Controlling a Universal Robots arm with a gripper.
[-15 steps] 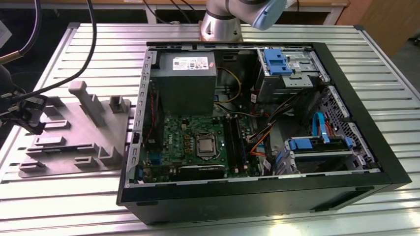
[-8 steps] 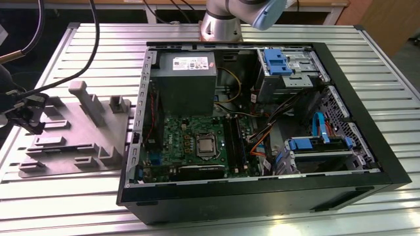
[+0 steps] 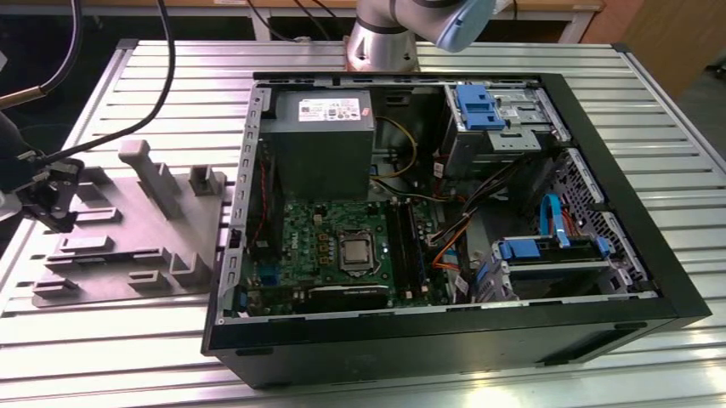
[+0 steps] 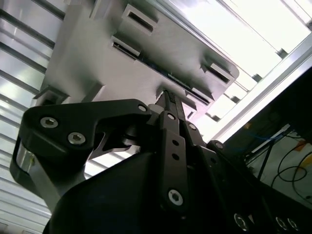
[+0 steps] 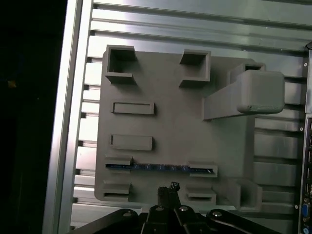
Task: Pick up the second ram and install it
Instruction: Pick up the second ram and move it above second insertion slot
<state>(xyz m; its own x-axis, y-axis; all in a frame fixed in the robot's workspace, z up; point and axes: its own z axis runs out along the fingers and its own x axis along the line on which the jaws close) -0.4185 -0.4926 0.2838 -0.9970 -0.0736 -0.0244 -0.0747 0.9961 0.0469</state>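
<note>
Second ram (image 5: 161, 167) sits ungrasped in the grey fixture (image 5: 175, 122), the empty hand (image 5: 168, 185) pressed together just beside that fixture; pickup and installing remain.

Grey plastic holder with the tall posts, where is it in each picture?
Exterior view: the grey holder lies on the slatted table, at the exterior view's left of the computer case.
First wrist view: it lies just beyond the gripper, the second ram sitting in one slot.
Second wrist view: it lies just beyond the gripper.
Shared landmark: the slatted table under it.
</note>
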